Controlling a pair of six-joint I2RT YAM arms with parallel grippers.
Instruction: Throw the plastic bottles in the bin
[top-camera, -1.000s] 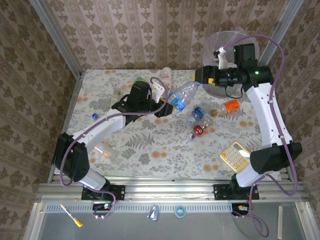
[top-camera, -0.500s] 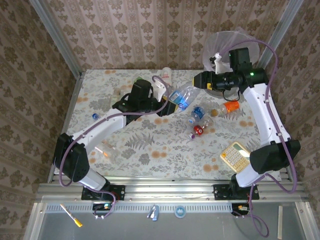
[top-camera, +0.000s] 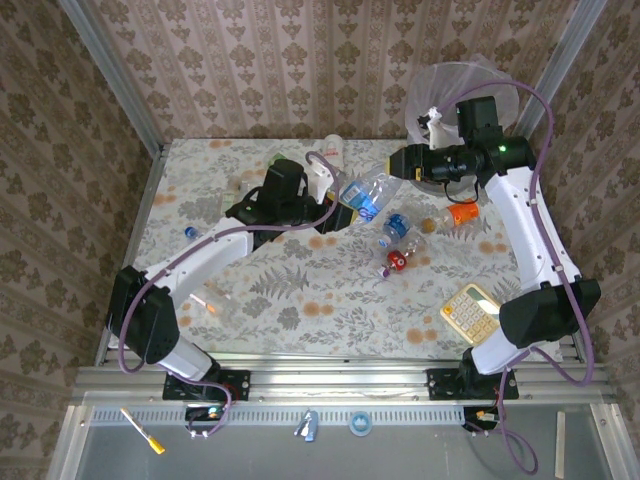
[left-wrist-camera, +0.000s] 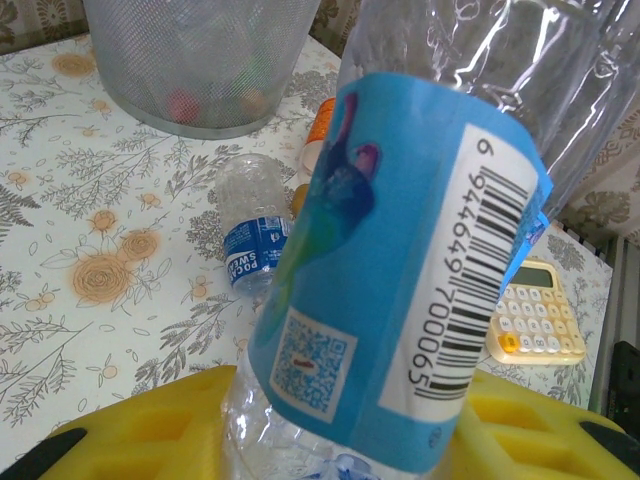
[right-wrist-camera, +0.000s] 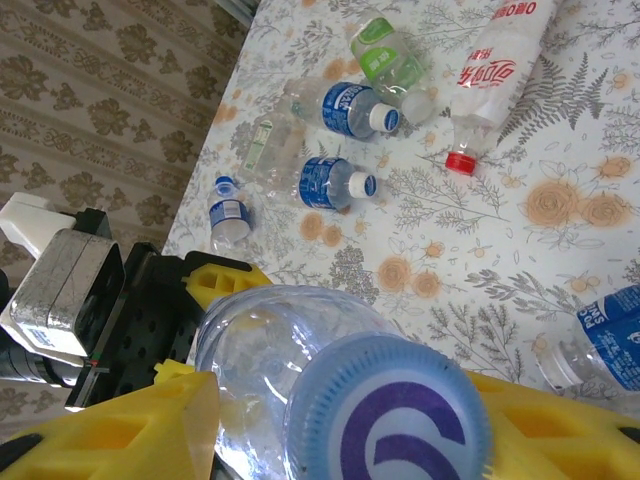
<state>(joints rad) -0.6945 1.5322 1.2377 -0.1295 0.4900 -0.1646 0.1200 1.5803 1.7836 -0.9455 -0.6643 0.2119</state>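
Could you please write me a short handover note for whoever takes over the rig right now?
Left gripper: shut on the big bottle, held above the table.
Right gripper: set around its cap; grip unclear.
Bin: far right corner; some items show through its wall.
Left to do: bin this bottle, the orange bottle and others near the bin, and a cluster by the far edge.

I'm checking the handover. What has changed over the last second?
The right gripper eased left and toward the near edge, up to the clear blue-labelled bottle; its fingers now flank the blue cap, grip uncertain. The left gripper kept holding that bottle, barely shifting. The orange bottle and calculator stayed put.
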